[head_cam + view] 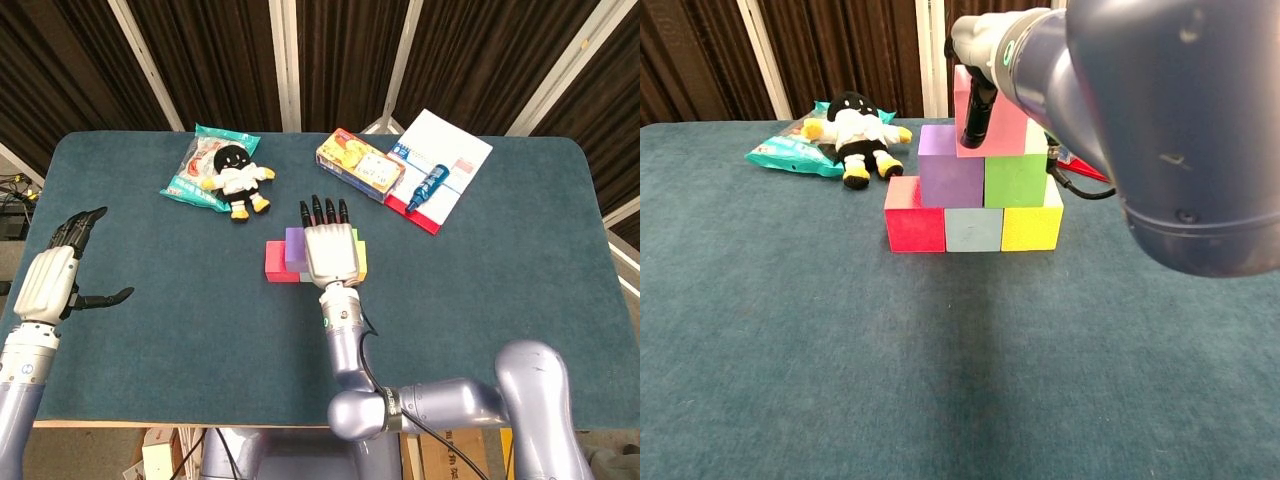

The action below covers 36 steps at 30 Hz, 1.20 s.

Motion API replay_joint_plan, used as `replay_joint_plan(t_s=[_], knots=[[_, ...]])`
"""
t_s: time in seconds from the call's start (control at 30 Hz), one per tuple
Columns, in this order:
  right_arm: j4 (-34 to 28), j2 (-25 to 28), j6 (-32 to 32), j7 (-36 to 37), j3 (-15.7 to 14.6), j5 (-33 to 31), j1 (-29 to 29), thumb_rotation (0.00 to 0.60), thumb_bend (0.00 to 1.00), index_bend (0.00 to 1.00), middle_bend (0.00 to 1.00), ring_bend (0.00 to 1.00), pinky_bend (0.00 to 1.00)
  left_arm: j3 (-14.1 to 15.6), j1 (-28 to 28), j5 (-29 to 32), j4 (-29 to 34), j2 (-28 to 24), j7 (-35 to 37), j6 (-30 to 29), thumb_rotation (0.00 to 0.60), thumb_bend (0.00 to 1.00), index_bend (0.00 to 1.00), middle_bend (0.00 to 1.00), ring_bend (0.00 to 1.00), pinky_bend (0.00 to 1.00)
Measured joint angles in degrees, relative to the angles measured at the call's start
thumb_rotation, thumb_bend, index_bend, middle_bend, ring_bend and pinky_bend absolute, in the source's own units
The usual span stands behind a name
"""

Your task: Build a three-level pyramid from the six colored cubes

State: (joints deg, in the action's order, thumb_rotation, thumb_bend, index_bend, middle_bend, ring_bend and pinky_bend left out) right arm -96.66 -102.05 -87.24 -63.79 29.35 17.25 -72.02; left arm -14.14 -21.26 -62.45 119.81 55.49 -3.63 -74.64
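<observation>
Placement of the pink cube [1002, 122], gripped by the right hand [331, 254] atop the purple cube [949, 168] and green cube [1016, 180], is judged nearly complete; centred release is needed.

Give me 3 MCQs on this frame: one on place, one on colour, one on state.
1. The pink cube sits:
A. on the purple and green cubes
B. beside the plush toy
C. on bare table

2. The bottom row, left to right in the chest view:
A. red, grey, yellow
B. green, purple, pink
C. yellow, red, grey

3. The left hand is:
A. holding a cube
B. open, holding nothing
C. resting on the stack

Answers: 1 A, it tops the purple cube and green cube. 2 A, that order shows. 3 B, fingers apart over the table.
</observation>
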Motion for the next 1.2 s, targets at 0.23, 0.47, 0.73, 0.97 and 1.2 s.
replay_joint_plan(t_s=[0.23,0.47,0.73,0.97,1.2], knots=[[0.23,-0.31,-0.18,-0.17,0.25,0.48,-0.07,0.600,0.32,0.00,0.00,0.00,0.00,-0.06,0.04,0.02,0.09,-0.04,0.02,-0.12,0.600,0.13,0.00,0.06,0.00,0.00],[0.73,-0.54,-0.17,-0.59,0.79,0.37,-0.20,0.600,0.32,0.00,0.00,0.00,0.00,-0.10,0.11,-0.07,0.18,-0.12,0.06,-0.23,0.600,0.13,0.00,0.06,0.00,0.00],[0.82,-0.73,-0.13,-0.79,0.98,0.22,-0.07,0.600,0.32,0.00,0.00,0.00,0.00,-0.15,0.11,-0.09,0.17,-0.17,0.23,-0.20,0.600,0.13,0.00,0.06,0.00,0.00],[0.70,-1.19,-0.19,-0.67,1.13,0.53,-0.09,0.600,0.32,0.00,0.00,0.00,0.00,-0.15,0.13,-0.16,0.23,-0.20,0.27,-0.20,0.600,0.13,0.00,0.06,0.00,0.00],[1.12,-1.65,-0.27,-0.60,1.28,0.51,-0.02,0.600,0.32,0.00,0.00,0.00,0.00,-0.22,0.22,-0.23,0.34,-0.33,0.41,-0.33,0.600,0.13,0.00,0.06,0.00,0.00]])
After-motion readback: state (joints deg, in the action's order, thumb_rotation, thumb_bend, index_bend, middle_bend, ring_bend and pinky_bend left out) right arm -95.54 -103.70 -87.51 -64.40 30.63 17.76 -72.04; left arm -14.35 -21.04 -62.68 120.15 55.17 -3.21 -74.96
